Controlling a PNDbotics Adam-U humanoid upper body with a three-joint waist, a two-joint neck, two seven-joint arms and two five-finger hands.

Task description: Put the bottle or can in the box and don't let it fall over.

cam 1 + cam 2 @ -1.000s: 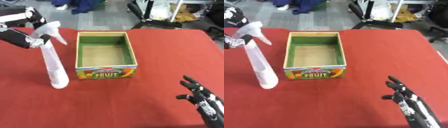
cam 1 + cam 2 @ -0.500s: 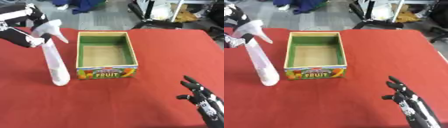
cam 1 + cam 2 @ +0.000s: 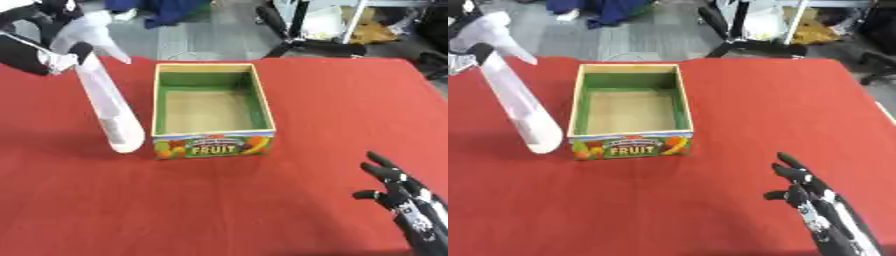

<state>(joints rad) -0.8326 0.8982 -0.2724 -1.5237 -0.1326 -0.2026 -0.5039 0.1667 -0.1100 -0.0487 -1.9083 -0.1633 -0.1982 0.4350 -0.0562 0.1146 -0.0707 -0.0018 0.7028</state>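
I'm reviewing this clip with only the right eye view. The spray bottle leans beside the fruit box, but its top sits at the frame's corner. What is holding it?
Observer: The left eye view shows the left robot hand at the head of the spray bottle, with its fingers curled round the neck below the trigger.
Operator: Where does that arm come in from?
Observer: Its black forearm enters from the left edge of the picture, about level with the bottle's head.
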